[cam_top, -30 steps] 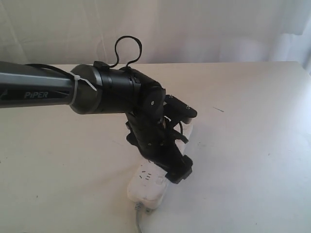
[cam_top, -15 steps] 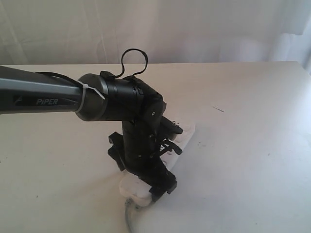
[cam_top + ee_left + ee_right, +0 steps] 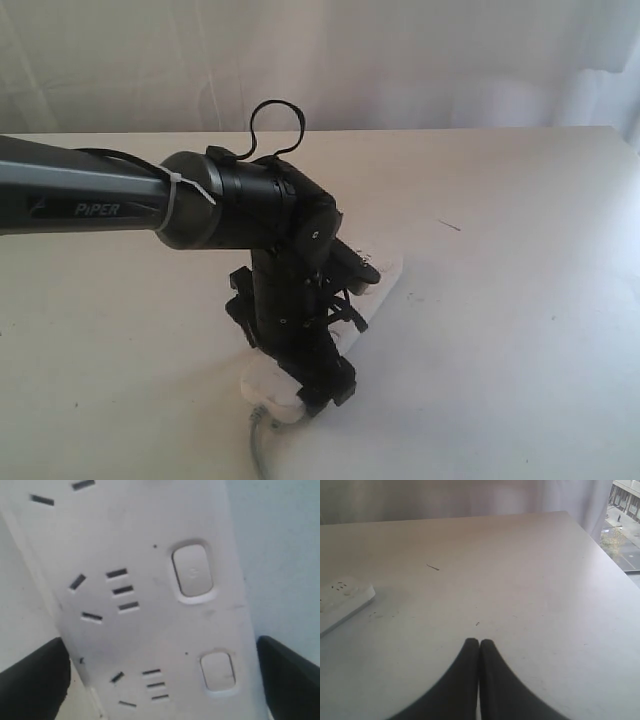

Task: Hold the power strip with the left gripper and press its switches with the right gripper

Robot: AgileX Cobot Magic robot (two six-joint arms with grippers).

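The white power strip [image 3: 386,268] lies slantwise on the table, its grey cord [image 3: 257,440] trailing off the near end. My left gripper [image 3: 292,352] stands over that near end and hides the strip's middle. In the left wrist view the strip [image 3: 145,630] fills the frame with two switches [image 3: 192,571] showing. The left gripper [image 3: 162,680] has one black finger [image 3: 35,680] beyond each long edge, still wide open around the strip. My right gripper [image 3: 479,643] is shut and empty above bare table, with the strip's far end [image 3: 345,600] off to one side. It is outside the exterior view.
The white table [image 3: 520,330] runs to a back edge under a pale curtain [image 3: 400,60]. A small dark mark [image 3: 448,225] lies right of the strip. The table's far corner and a window [image 3: 622,510] show in the right wrist view.
The left arm has dropped lower over the strip and swung toward its cord end. The strip's near end and cord have shifted left. Most of this happened before half a second ago.
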